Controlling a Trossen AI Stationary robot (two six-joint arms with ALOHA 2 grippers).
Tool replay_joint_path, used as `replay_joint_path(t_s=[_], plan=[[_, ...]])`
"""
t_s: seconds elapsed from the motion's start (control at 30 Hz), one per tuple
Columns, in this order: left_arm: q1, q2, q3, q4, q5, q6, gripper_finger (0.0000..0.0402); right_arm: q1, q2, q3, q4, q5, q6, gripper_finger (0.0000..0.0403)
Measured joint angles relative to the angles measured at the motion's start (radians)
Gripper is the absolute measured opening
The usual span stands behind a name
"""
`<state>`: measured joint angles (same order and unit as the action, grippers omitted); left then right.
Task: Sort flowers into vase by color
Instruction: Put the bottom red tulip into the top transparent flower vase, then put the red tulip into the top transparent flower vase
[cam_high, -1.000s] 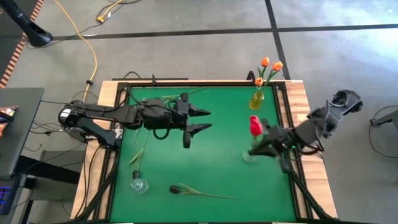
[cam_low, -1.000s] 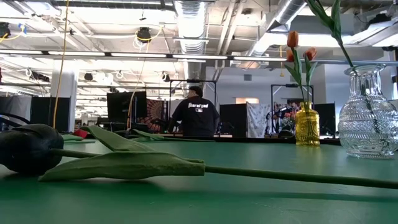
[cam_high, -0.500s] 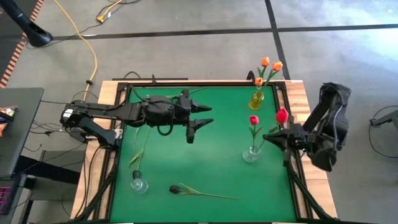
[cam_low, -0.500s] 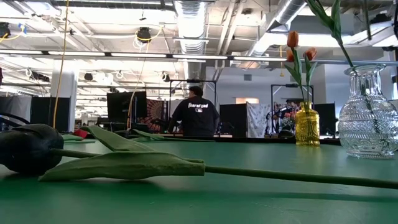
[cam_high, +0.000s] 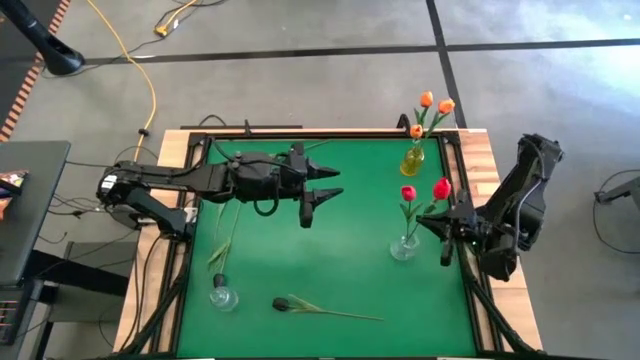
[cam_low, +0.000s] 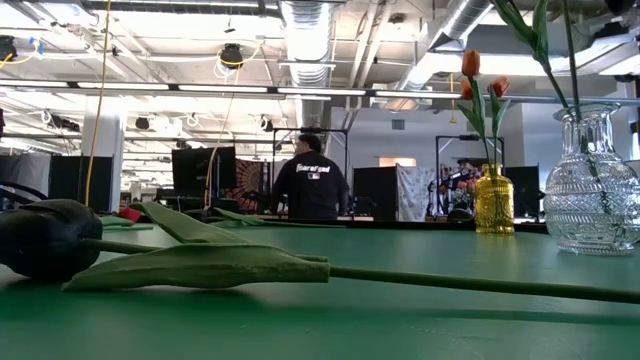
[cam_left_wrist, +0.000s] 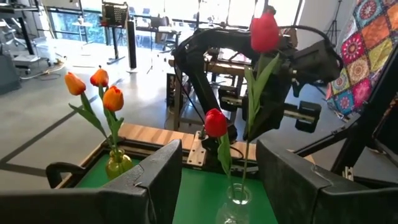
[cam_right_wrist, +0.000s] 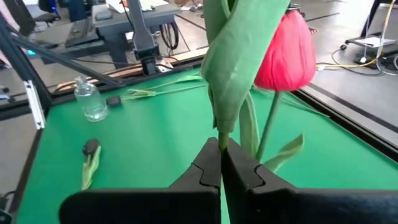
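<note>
Clamped jaws of the right gripper (cam_right_wrist: 220, 163) pinch a red tulip's stem (cam_right_wrist: 219, 124), seen wrist-side and from above; left gripper (cam_high: 322, 190) hangs apart.

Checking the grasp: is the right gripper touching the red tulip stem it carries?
Touching. Right wrist view: the right gripper has its jaws shut on the red tulip, stem and leaf pinched between the fingertips.
</note>
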<state>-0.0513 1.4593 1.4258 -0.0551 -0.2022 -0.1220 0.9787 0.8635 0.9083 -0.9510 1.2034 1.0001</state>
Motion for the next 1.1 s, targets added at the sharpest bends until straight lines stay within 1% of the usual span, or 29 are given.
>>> replay_joint_path(t_s=[0.37, 0.47, 0.77, 0.93, 1.1], plan=[[0.0, 0.0, 0.0, -0.004, 0.0, -0.019, 0.0194, 0.0, 0.025, -0.045, 0.006, -0.024, 0.001, 0.0029], [0.0, 0.0, 0.0, -0.011, 0.0, -0.021, 0.0194, 0.001, 0.026, -0.065, 0.015, -0.032, 0.001, 0.004], [0.0, 0.0, 0.0, -0.01, 0.001, -0.022, 0.0194, 0.0, 0.026, -0.073, 0.008, -0.075, -0.01, 0.0092], [0.0, 0.0, 0.0, -0.01, 0.001, -0.022, 0.0194, -0.005, 0.025, -0.073, 0.001, -0.159, -0.008, 0.014], [0.0, 0.0, 0.0, -0.024, 0.0, -0.021, 0.0194, -0.042, 0.025, -0.05, -0.007, -0.305, -0.003, 0.0197]])
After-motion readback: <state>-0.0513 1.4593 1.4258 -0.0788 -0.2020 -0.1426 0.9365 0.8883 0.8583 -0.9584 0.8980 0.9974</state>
